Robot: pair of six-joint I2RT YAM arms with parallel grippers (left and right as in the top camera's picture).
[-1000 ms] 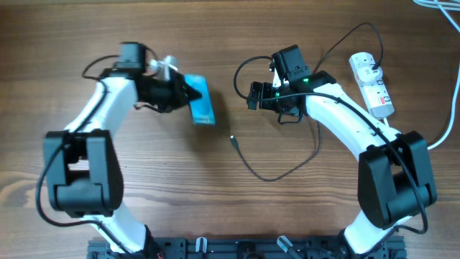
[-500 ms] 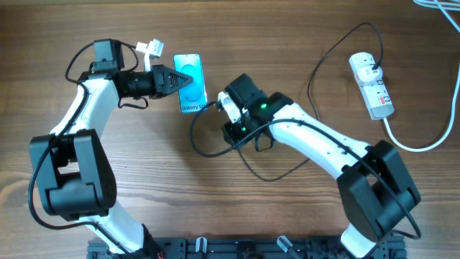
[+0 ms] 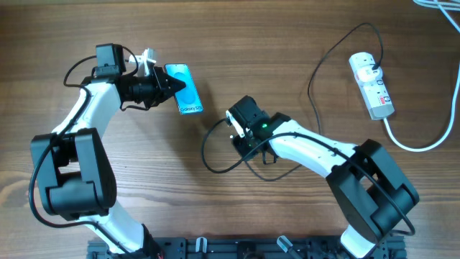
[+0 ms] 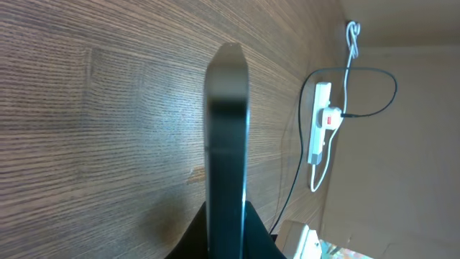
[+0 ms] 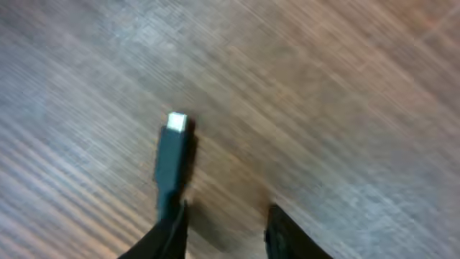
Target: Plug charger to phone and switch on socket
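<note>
My left pincer (image 3: 174, 86) is closed on the phone (image 3: 189, 98), clamped across its thickness. The lit teal screen faces up and the end with the "Galaxy S25" lettering points out toward my other arm. I judge that I hold it this way so the port edge is free and not buried in my fingers. In the left wrist view the phone is edge-on, a slim dark blade running straight out from my grip, seemingly clear of the worktop (image 3: 287, 43).

My right pincer (image 5: 224, 229) is low near the middle of the worktop, and the charger's plug lies on the wood by its open fingers, metal tip leading. The plug hugs one finger, with a wide gap showing to the other. The view is blurred, but since my fingers are still apart I take it as not yet gripped. Holding it close behind the tip should keep it stiff enough to aim.

Between the tip and the phone's lower edge there is only bare wood, so the approach is open. The plug and the port are not lined up yet. The slack cable curls in a loop just beside my right wrist, on the near side and out of the path, though it could drag if I swing wide.

The socket (image 3: 372, 85) lies well apart, toward the far right edge of the worktop, with the white cord (image 3: 417, 144) trailing off that side. Nothing blocks a reach to its switch. I cannot read the switch's state.
</note>
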